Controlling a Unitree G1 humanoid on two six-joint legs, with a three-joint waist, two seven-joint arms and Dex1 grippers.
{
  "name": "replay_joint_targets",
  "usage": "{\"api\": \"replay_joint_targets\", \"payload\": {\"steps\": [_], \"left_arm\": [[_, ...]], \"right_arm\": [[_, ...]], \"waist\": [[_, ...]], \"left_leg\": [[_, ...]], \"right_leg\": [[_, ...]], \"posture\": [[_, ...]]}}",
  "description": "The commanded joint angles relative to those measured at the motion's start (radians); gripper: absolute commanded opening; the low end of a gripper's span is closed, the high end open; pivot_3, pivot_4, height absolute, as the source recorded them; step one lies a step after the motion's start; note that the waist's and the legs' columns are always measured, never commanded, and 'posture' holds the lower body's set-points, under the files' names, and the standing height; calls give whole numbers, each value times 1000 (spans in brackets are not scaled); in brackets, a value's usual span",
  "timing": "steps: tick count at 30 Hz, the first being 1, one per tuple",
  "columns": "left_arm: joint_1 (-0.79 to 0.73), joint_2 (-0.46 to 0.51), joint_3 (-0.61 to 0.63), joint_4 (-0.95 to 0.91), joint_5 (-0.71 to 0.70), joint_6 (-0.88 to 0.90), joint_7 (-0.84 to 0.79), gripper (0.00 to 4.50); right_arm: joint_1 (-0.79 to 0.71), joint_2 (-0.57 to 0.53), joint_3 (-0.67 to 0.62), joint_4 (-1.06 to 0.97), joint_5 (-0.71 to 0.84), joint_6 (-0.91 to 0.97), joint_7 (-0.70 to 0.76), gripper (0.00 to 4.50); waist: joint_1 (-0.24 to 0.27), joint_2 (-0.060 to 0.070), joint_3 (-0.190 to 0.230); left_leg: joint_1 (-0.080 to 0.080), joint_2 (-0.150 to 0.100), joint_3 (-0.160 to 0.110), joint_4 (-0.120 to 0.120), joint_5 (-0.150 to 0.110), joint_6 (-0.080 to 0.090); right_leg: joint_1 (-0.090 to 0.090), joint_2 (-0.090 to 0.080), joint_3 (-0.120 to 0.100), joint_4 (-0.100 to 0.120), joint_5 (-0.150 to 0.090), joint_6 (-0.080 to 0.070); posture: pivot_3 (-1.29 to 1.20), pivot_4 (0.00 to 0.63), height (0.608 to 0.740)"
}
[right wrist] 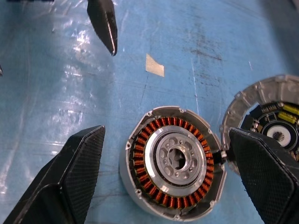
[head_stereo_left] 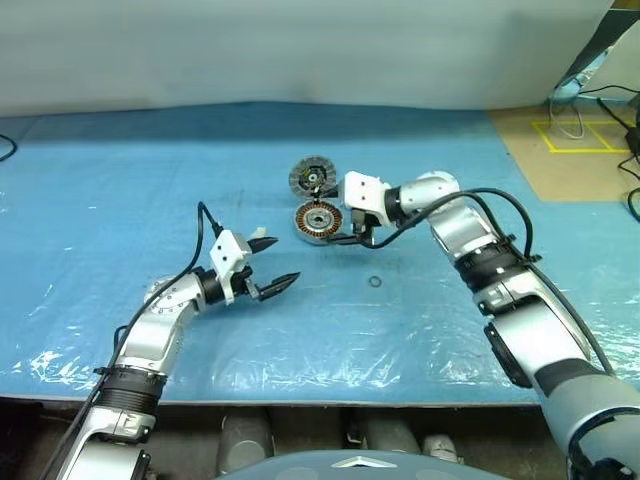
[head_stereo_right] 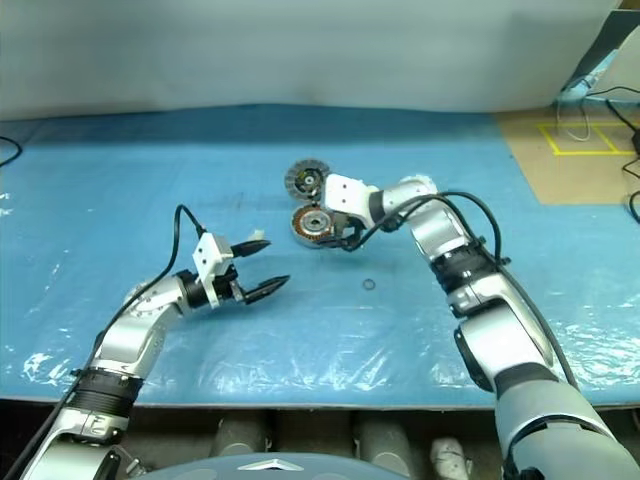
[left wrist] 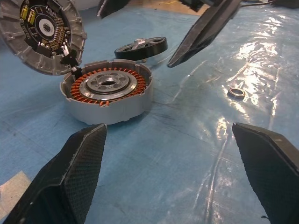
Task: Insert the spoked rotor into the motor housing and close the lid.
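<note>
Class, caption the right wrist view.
Open right gripper poised over the copper-wound motor housing, lid beside it.

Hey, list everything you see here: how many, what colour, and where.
blue sheet: one, blue, covering the table
motor housing: one, silver-grey with copper windings, mid-table, open
lid: one, grey, circuit side showing, against the housing's far edge
spoked rotor: one, black rim and silver hub, on the sheet just beside the housing
small ring: one, dark, on the sheet nearer the robot
brown board: one, yellow tape marks, far right
cables: a few, dark, far right
left gripper: one, black jaws open, near-left of the housing
right gripper: one, black jaws open, over the housing
</note>
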Motion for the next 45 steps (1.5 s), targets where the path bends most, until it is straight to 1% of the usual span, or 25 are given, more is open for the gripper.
{"api": "replay_joint_targets", "payload": {"steps": [1, 7, 11, 14, 19, 21, 24, 28, 34, 39, 45], "left_arm": [[-2, -1, 11, -55, -6, -3, 16, 4500], [3, 2, 19, -74, -12, 2, 34, 4500], [21, -1, 11, -87, -5, 1, 47, 4500], [34, -6, 7, -109, -9, 11, 60, 4500], [55, -3, 2, -115, -5, 13, 57, 4500], [56, 0, -4, -110, 0, 8, 48, 4500], [49, -1, -2, -102, -2, 7, 43, 4500], [48, -3, -13, -87, 14, -6, 41, 4500], [53, -12, -19, -113, 2, 11, 43, 4500], [51, -1, -17, -112, 16, 7, 48, 4500], [72, 19, -11, -133, 9, 10, 42, 4500]], "right_arm": [[-60, 22, 40, 138, -64, -136, 38, 4469], [-112, 59, 65, 304, -134, -257, 57, 4469], [-137, 86, 65, 400, -186, -305, 4, 4469], [-155, 98, 56, 447, -202, -317, -9, 4469], [-178, 126, 30, 485, -190, -307, 10, 4469], [-188, 129, 36, 500, -210, -323, -7, 4469], [-203, 147, 1, 502, -168, -297, 47, 4469], [-219, 170, -51, 515, -135, -265, 54, 4469], [-244, 183, -68, 560, -166, -251, -3, 4469], [-220, 187, -57, 569, -198, -286, -49, 4469], [-182, 192, -45, 573, -223, -296, -65, 4469]], "waist": [[1, 0, 0], [-1, 0, 0], [-5, 0, 0], [-4, 0, 0], [-3, 0, 0], [-4, 0, 0], [-3, 1, 0], [-3, 1, 0], [-1, 1, 1], [-2, 1, 1], [-2, 1, 1]], "left_leg": [[0, 0, 0, 0, 0, 0], [-1, 1, 0, 3, 1, 4], [0, 3, 0, 3, 0, 5], [0, 4, 0, 3, 0, 5], [0, 8, 0, 5, -2, 3], [0, 9, 0, 5, -2, 3], [0, 9, 1, 5, -2, 3], [-1, 9, 1, 5, -2, 3], [-1, 10, 1, 5, -2, 3], [-1, 10, 1, 5, -2, 3], [-1, 11, 1, 4, -2, 3]], "right_leg": [[0, 0, 0, 0, 0, 0], [0, 0, -1, 0, 0, -1], [0, 0, -3, 1, 2, -3], [0, 0, -4, 2, 1, -4], [0, 0, -4, 3, 1, -4], [0, 0, -4, 4, 1, -5], [-1, 0, -4, 4, 1, -5], [-1, 0, -4, 4, 1, -5], [-2, 0, -5, 4, 0, -6], [-2, 0, -5, 4, 0, -6], [-2, 0, -5, 4, 0, -6]], "posture": [[0, 150, 740], [0, 150, 740], [0, 150, 740], [0, 150, 740], [0, 150, 740], [0, 150, 740], [0, 150, 740], [0, 150, 740], [0, 150, 740], [0, 150, 740], [0, 150, 740]]}}
